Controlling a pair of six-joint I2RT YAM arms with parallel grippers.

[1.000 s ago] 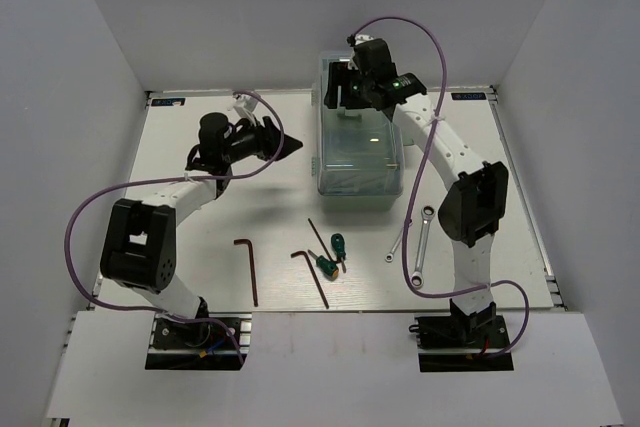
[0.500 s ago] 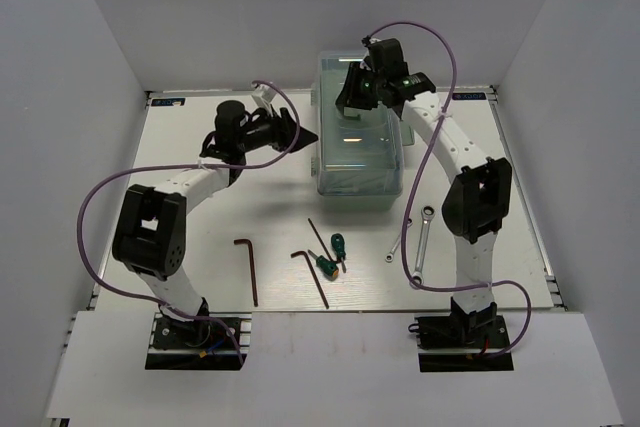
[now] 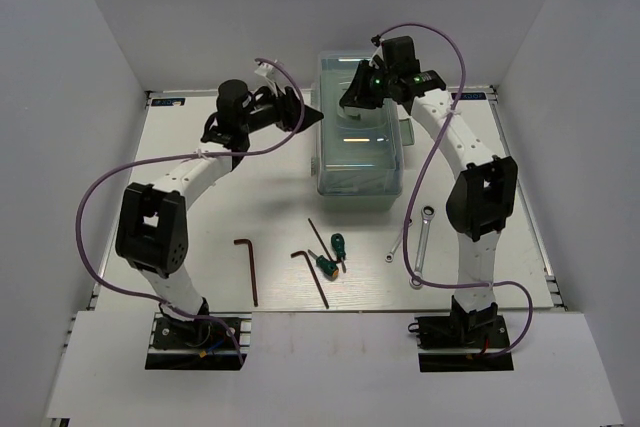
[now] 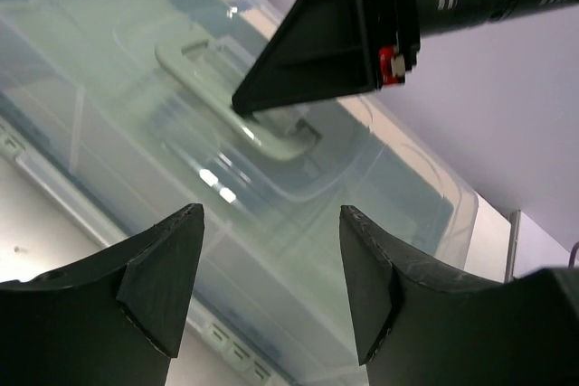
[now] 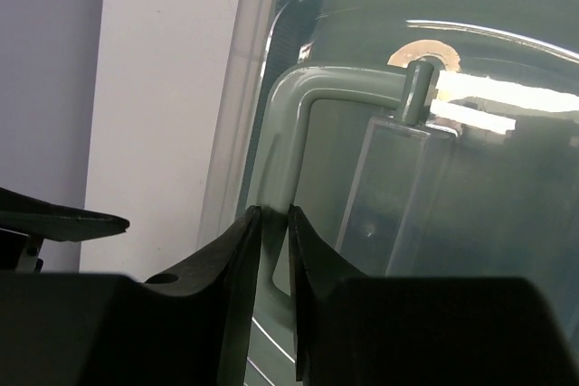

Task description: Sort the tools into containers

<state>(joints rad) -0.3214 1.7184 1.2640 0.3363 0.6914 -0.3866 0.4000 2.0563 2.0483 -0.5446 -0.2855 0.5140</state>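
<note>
The containers are folded up as one pale-green toolbox (image 3: 358, 152) under a translucent lid at the back centre. My right gripper (image 3: 352, 107) (image 5: 274, 214) is shut on the lid's green handle (image 5: 288, 124) (image 4: 204, 79). My left gripper (image 3: 313, 117) (image 4: 271, 259) stands open just left of the box (image 4: 127, 169), holding nothing. The tools lie on the table in front. There are two dark hex keys (image 3: 248, 269) (image 3: 311, 273), a thin rod (image 3: 319, 239), two green-handled screwdrivers (image 3: 340, 246) (image 3: 325, 267) and two silver wrenches (image 3: 401, 238) (image 3: 421, 249).
White walls close in the white table (image 3: 200, 217) on the left, right and back. The toolbox stands near the back wall. Purple cables loop off both arms, the right one (image 3: 412, 217) hanging down close to the wrenches.
My right gripper has closed on the toolbox handle. The left arm has swung right, bringing its open gripper up to the box's left side. The tools have not moved.
</note>
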